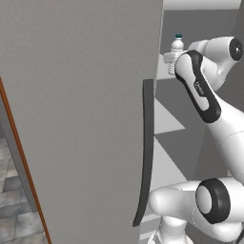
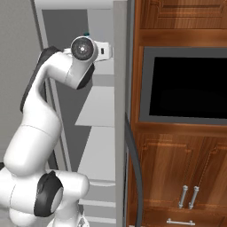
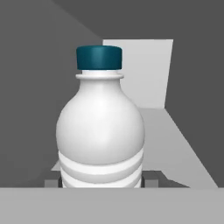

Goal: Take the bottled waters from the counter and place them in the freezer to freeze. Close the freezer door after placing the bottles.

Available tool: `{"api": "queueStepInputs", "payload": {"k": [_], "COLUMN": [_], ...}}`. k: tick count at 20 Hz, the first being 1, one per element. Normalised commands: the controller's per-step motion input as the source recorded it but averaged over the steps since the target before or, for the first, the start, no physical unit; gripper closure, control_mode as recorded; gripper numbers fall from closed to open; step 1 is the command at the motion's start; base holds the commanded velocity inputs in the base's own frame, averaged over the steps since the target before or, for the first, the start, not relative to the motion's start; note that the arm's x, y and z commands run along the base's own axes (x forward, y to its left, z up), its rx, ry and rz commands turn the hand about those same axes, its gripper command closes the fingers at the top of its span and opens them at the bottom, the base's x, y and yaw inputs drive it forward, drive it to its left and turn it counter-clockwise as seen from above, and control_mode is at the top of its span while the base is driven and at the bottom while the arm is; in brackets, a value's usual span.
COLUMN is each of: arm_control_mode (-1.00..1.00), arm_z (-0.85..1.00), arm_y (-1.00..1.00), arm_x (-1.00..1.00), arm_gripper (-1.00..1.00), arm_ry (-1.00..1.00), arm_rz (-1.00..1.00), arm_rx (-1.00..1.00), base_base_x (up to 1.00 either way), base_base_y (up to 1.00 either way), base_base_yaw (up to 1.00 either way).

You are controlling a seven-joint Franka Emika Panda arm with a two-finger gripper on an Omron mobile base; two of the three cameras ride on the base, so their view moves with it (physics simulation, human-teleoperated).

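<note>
gripper (image 3: 101, 181) is clamped on the bottle (image 3: 100, 131) inside the freezer (image 1: 200, 28), so letting go above the shelf (image 3: 175, 144) could tip it over.

L base cam: behind arm (image 1: 209, 95), faces fwd past open freezer door (image 1: 86, 119) at 9 o'clock. R base cam: same arm, oven (image 2: 188, 86) at 3 o'clock. Both share freezer shelves (image 2: 99, 106). Hand cam: v. close on bottle (image 3: 100, 131), looks into freezer.
</note>
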Motion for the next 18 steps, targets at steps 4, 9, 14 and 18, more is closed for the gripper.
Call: {"api": "queueStepInputs", "payload": {"k": [4, 9, 14, 18], "arm_control_mode": [-1.0, -1.0, -1.0, -1.0], "arm_z": [-0.07, -0.05, -0.08, -0.08], "arm_y": [0.0, 0.0, 0.0, 0.0], "arm_x": [0.03, 0.35, 0.18, 0.22], "arm_gripper": [1.0, 1.0, 1.0, 1.0], "arm_ry": [0.1, 0.07, 0.0, -0.08], "arm_rz": [0.0, 0.0, 0.0, 0.0], "arm_rx": [0.06, 0.1, 0.03, 0.0], "base_base_x": [0.0, 0.0, 0.0, 0.0], "base_base_y": [0.0, 0.0, 0.0, 0.0], "base_base_yaw": [0.0, 0.0, 0.0, 0.0]}}
